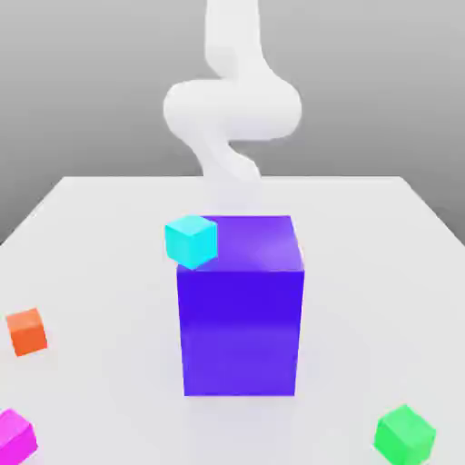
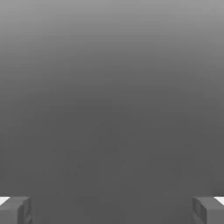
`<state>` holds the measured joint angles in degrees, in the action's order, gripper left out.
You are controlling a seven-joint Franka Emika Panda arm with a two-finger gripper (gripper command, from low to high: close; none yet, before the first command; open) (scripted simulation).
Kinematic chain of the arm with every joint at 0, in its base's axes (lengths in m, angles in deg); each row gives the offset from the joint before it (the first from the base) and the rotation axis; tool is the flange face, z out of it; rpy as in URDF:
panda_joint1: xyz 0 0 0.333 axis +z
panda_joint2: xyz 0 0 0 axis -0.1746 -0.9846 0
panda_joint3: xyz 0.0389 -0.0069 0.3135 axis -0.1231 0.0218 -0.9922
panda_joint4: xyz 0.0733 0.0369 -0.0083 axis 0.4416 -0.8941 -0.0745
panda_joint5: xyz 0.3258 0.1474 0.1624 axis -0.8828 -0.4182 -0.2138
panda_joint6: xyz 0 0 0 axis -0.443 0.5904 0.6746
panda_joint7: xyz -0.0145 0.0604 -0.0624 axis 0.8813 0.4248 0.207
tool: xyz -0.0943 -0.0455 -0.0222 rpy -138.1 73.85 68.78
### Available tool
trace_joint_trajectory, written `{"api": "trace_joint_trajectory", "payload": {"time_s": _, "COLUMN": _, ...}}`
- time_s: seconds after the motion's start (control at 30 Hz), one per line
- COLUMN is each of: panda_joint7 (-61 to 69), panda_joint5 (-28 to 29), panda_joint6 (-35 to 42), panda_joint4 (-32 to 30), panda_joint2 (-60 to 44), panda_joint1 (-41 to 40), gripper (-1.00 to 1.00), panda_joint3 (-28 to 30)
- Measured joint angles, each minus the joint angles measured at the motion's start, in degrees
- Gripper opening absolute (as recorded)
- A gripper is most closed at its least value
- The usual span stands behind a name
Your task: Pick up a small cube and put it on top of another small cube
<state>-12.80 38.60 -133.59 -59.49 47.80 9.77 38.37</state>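
The hand (image 2: 112,210) is spread wide: in the hand view its two grey fingertips (image 2: 15,210) stand at opposite edges with nothing but plain grey between them, so it pinches nothing. In the exterior view the white arm (image 1: 232,109) rises in a curl behind the big blue-purple block (image 1: 242,304), well back from the near edge of the worktop (image 1: 109,300). That reads as a resting pose with the fingers parted in readiness for a first grasp; no part of the task looks begun.

The small magenta-pink cube (image 1: 16,436) lies on the worktop at the near corner on the exterior view's left, partly cut by the picture's edge. It stands well apart from the arm, with the big block between them and off to one side. An orange cube (image 1: 27,331) sits near it, a little farther back on the same side. A green cube (image 1: 405,434) rests at the near corner on the exterior view's right. A cyan cube (image 1: 191,241) appears at the block's upper corner on the exterior view's left; whether it rests on the block or behind it I cannot tell.

The cubes seem scattered loosely, so my guess is the hand must travel out past the block to reach the pink one.
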Motion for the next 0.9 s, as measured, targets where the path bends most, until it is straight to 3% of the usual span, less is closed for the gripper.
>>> {"api": "trace_joint_trajectory", "payload": {"time_s": 0.53, "panda_joint7": 4.8, "panda_joint5": -7.6, "panda_joint6": -7.9, "panda_joint4": 2.9, "panda_joint2": -33.5, "panda_joint1": -3.3, "gripper": 0.00, "panda_joint3": 11.2}}
{"api": "trace_joint_trajectory", "payload": {"time_s": 0.9, "panda_joint7": 8.0, "panda_joint5": -12.6, "panda_joint6": -13.4, "panda_joint4": 4.9, "panda_joint2": -56.4, "panda_joint1": -10.2, "gripper": 0.00, "panda_joint3": 14.2}}
